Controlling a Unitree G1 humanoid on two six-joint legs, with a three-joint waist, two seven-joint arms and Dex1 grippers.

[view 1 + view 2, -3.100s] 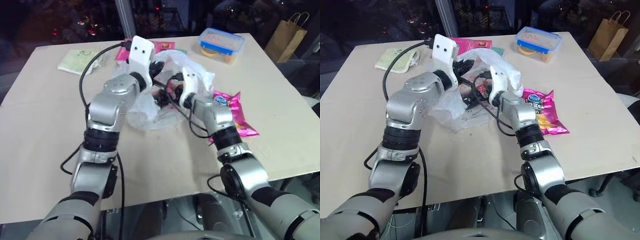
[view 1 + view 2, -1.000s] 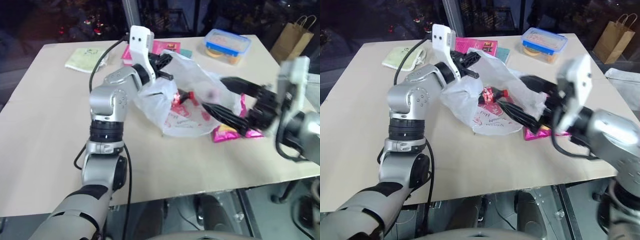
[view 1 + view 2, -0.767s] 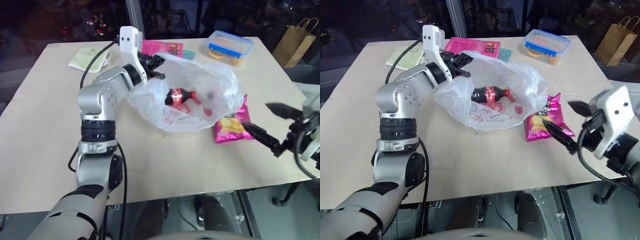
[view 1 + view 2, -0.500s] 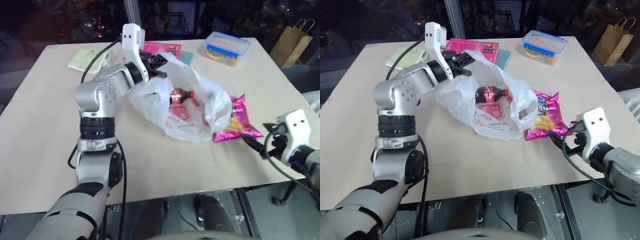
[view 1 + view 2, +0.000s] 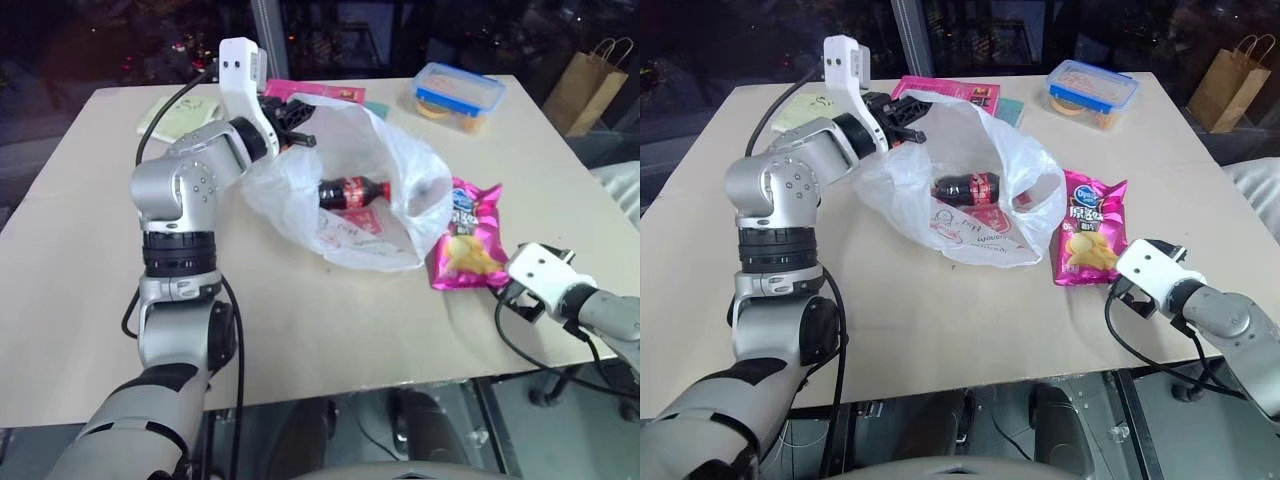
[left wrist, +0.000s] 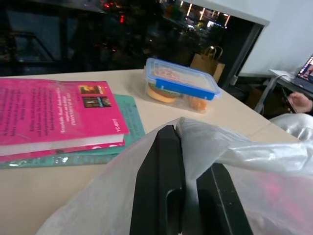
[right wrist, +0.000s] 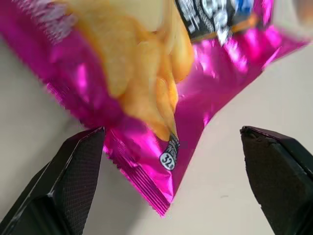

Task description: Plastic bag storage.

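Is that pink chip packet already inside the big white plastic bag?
No, the pink chip packet lies flat on the table beside the plastic bag, which holds a cola bottle.

The plastic bag [image 5: 385, 175] is thin, crinkly, translucent film; the chip packet [image 7: 161, 98] is glossy pink foil.

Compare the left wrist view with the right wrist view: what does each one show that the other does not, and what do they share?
Left wrist view alone: the left gripper shut on the plastic bag, plus a pink book and a blue-lidded food container. Right wrist view alone: the right gripper, open, its fingers either side of the pink chip packet. Shared: the beige table.
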